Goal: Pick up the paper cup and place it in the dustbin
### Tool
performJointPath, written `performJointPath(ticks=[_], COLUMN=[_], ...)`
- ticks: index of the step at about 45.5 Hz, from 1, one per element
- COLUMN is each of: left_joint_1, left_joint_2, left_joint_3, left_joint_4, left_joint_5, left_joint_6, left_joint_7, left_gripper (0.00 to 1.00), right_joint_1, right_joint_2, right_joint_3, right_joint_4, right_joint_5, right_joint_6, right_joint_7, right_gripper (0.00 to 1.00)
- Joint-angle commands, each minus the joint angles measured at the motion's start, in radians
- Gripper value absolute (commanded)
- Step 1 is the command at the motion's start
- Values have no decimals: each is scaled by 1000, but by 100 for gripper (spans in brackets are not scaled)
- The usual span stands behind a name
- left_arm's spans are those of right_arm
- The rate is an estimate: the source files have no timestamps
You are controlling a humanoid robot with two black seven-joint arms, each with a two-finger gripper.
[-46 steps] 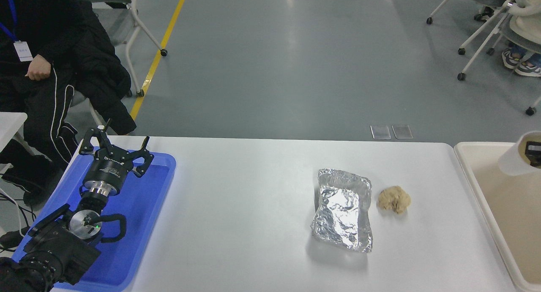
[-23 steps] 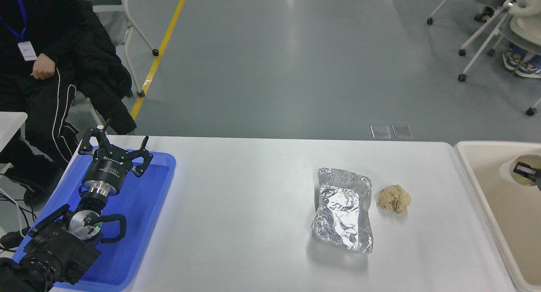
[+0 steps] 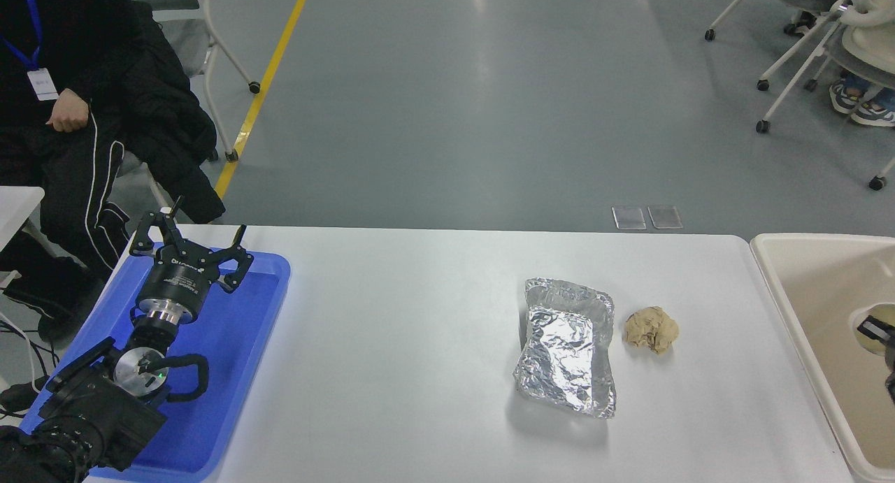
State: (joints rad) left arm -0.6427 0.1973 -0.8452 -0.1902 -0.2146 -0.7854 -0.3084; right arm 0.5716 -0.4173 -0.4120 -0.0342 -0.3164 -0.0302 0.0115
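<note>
The paper cup [image 3: 864, 323] is at the far right edge, low inside the cream-beige dustbin [image 3: 811, 238], its cream inside facing me. My right gripper [image 3: 882, 333] is mostly cut off by the picture's edge. One black finger [image 3: 875, 327] reaches inside the cup's rim and the gripper looks shut on the cup. My left gripper [image 3: 196, 237] is open and empty, parked over the blue tray [image 3: 238, 343] at the lower left.
A crinkled silver foil tray [image 3: 568, 347] and a crumpled tan paper ball [image 3: 651, 329] lie on the white table [image 3: 405, 329] right of centre. A person in black [image 3: 63, 112] sits at the far left. Wheeled chairs stand at the top right.
My right gripper has lowered the paper cup from above the dustbin's rim down into the dustbin, tipping its opening toward me. The left arm has not moved.
</note>
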Motion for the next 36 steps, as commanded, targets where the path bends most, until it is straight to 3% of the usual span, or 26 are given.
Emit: performJointPath(ticks=[1, 3, 5, 6, 25, 36], left_joint_1=[0, 0, 0, 0, 0, 0], left_joint_2=[1, -1, -1, -1, -1, -1], left_joint_3=[0, 0, 0, 0, 0, 0], left_joint_4=[0, 0, 0, 0, 0, 0], left_joint_5=[0, 0, 0, 0, -2, -2], left_joint_6=[0, 0, 0, 0, 0, 0], left_joint_7=[0, 0, 0, 0, -1, -1], left_gripper=[100, 100, 100, 100, 100, 100], right_joint_1=[-36, -45, -47, -50, -4, 67], right_joint_2=[11, 9, 9, 9, 8, 17], right_joint_3=[35, 36, 39, 39, 56, 240], right_joint_4=[-6, -6, -4, -3, -3, 11], right_joint_5=[16, 17, 19, 19, 79, 186], right_joint_6=[-28, -28, -17, -17, -11, -14], right_joint_7=[-21, -21, -21, -21, -19, -13], right_gripper=[13, 64, 96, 100, 100, 100])
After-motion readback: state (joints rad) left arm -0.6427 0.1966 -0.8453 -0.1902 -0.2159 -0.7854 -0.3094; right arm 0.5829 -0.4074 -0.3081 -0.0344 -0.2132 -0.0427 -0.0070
